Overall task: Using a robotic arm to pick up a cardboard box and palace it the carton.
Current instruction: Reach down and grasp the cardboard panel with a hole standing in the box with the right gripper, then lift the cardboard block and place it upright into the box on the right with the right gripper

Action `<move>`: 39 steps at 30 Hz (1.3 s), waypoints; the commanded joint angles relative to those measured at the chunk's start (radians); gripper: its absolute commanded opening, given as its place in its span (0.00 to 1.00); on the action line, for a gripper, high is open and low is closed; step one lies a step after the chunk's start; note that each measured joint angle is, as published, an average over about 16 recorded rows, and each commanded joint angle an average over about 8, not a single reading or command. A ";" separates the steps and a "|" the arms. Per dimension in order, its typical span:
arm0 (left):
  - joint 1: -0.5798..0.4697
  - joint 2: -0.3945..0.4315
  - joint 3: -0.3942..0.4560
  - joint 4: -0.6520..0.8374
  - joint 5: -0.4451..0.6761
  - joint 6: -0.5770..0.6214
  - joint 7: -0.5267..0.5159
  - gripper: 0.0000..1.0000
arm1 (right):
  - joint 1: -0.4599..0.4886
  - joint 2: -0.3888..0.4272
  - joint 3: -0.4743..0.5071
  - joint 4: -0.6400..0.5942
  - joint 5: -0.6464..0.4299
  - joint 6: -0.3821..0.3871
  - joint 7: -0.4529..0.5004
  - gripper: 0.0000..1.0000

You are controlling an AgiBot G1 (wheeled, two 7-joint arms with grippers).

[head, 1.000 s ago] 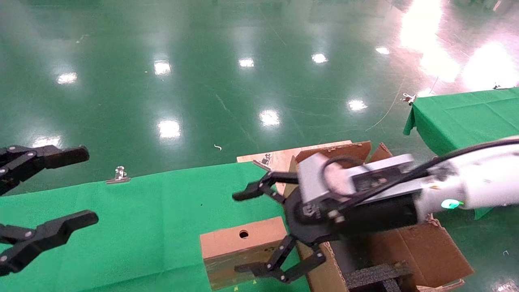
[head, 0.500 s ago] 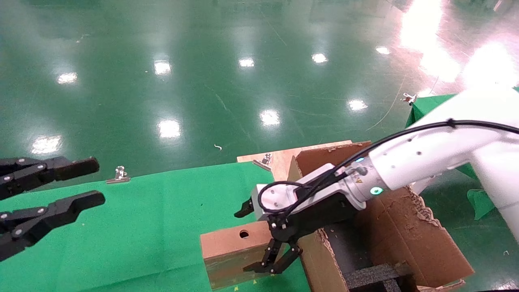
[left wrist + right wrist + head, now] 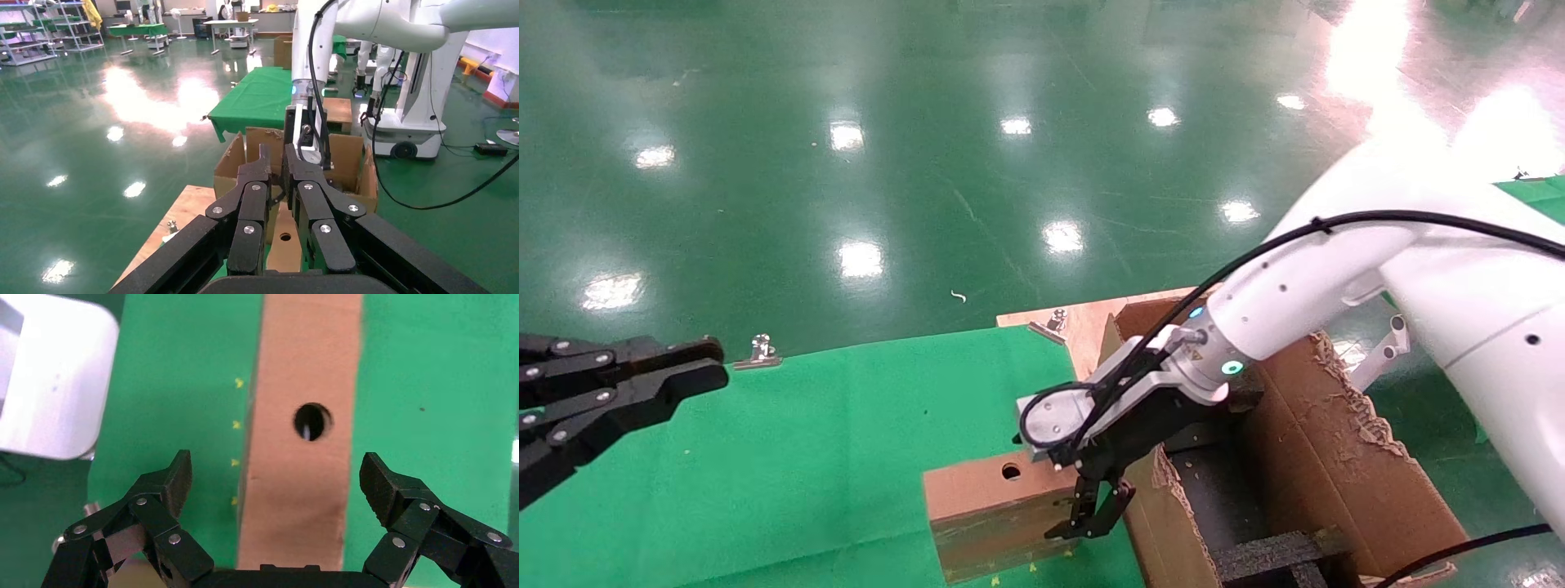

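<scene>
Landmark: the cardboard box [image 3: 997,506], lying on the green worktop [image 3: 789,457] with its holed face up, touching or just beside the carton [image 3: 1336,474] wall.
Key relation: the box's long axis runs between the right tool's [image 3: 275,484] two fingers, which stand off either long side of the box; closing would pinch it across its narrow width.
Right tool: spread wide and holding nothing, directly above the box's end nearest the carton, pointing down at it; in the right wrist view the round hole [image 3: 313,421] lies just beyond the fingertips [image 3: 177,471].
Robotic arm: the white robotic arm [image 3: 1336,278] reaches over the carton to the box, so the right side is plainly the nearer one.
Left tool: the left tool [image 3: 695,371] hangs over the worktop's far edge, well apart from the box, fingers nearly together with nothing between them.
Judgement: the next move looks like a close on the box.
Risk: the carton's ragged wall sits close to one finger.
</scene>
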 commanded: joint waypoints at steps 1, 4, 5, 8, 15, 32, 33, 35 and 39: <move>0.000 0.000 0.000 0.000 0.000 0.000 0.000 1.00 | 0.015 -0.014 -0.024 -0.011 -0.014 -0.002 -0.008 0.83; 0.000 0.000 0.000 0.000 0.000 0.000 0.000 1.00 | 0.023 -0.020 -0.036 -0.017 -0.021 -0.003 -0.012 0.46; 0.000 0.000 0.000 0.000 0.000 0.000 0.000 1.00 | 0.023 -0.020 -0.035 -0.017 -0.021 -0.003 -0.012 0.33; 0.000 0.000 0.000 0.000 0.000 0.000 0.000 1.00 | 0.020 -0.017 -0.030 -0.014 -0.017 -0.003 -0.010 0.02; 0.000 0.000 0.000 0.000 0.000 0.000 0.000 1.00 | 0.013 -0.011 -0.020 -0.009 -0.010 -0.002 -0.007 0.00; 0.000 0.000 0.000 0.000 0.000 0.000 0.000 1.00 | 0.005 -0.006 -0.009 -0.003 -0.003 -0.001 -0.004 0.00; 0.000 0.000 0.000 0.000 0.000 0.000 0.000 1.00 | 0.005 -0.005 -0.009 -0.003 -0.003 -0.001 -0.004 0.00; 0.000 0.000 0.000 0.000 0.000 0.000 0.000 1.00 | 0.004 -0.005 -0.008 -0.003 -0.002 0.000 -0.004 0.00; 0.000 0.000 0.000 0.000 0.000 0.000 0.000 1.00 | 0.004 -0.005 -0.008 -0.002 -0.002 0.001 -0.003 0.00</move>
